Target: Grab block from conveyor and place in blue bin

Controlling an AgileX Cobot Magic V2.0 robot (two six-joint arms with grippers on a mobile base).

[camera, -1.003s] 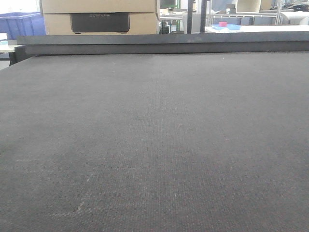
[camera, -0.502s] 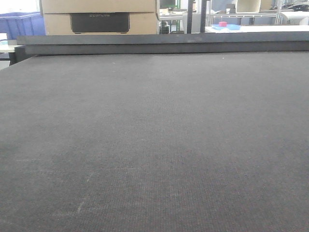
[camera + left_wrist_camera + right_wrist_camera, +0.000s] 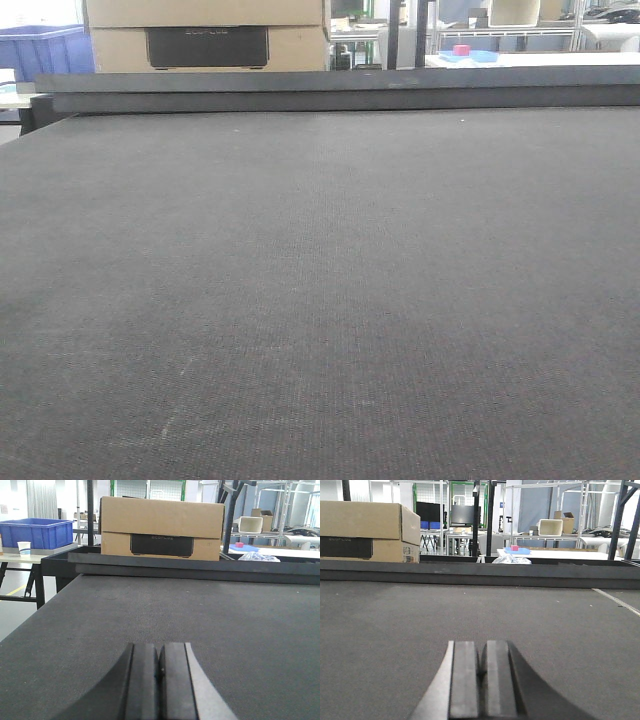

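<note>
Left gripper (image 3: 159, 655) and right gripper (image 3: 483, 655) sit pinched together, empty, low over the wide dark grey woven conveyor (image 3: 320, 280).

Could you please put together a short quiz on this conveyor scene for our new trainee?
1. True or false: a block lies on the wide dark grey woven conveyor belt.
2. In the left wrist view, where does the blue plastic bin stand? A, on the belt; B, on a table left of the belt; C, on the floor.
3. In one word, how do the left gripper and the right gripper stand?
Key: 1 false, no view shows a block on it; 2 B; 3 shut, with nothing held between the pads.
</note>
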